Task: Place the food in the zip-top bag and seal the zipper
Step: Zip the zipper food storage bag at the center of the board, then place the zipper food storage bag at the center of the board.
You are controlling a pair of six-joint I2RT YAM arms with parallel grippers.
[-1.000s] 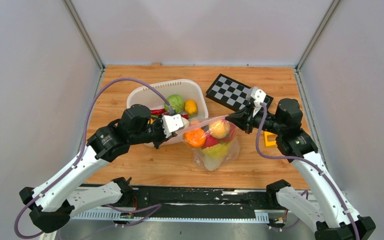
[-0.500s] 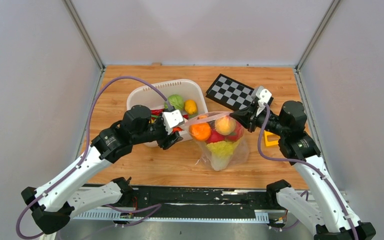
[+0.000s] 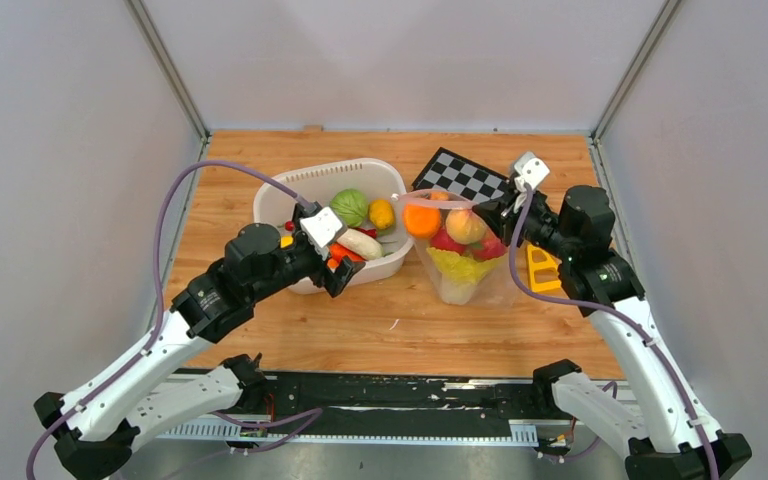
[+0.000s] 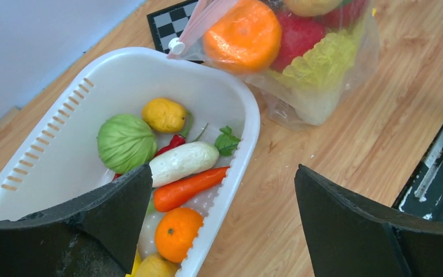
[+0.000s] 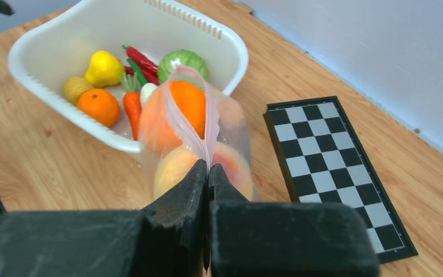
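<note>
The clear zip-top bag (image 3: 465, 280) stands right of the basket, packed with food: an orange (image 3: 422, 220), a peach (image 3: 465, 225), a red fruit and a yellow-green cabbage (image 3: 457, 265). My right gripper (image 3: 495, 210) is shut on the right end of the bag's pink zipper (image 3: 450, 203), and the strip (image 5: 210, 124) runs out from between its closed fingers. My left gripper (image 3: 342, 275) is open and holds nothing, hovering over the near rim of the white basket (image 3: 280, 195). More food lies in there: a green cabbage (image 4: 126, 141), a lemon (image 4: 164, 114), a white radish (image 4: 183, 163), a carrot (image 4: 187, 189) and an orange (image 4: 177, 234).
A checkerboard (image 3: 460, 178) lies behind the bag. A yellow frame with holes sits under my right arm. The black rail (image 3: 390, 395) runs along the table's near edge. Grey walls close in the left, back and right sides.
My left gripper opened, let go of the bag's left end and shifted slightly toward the back over the basket. The right gripper carried the bag right and toward the back.
</note>
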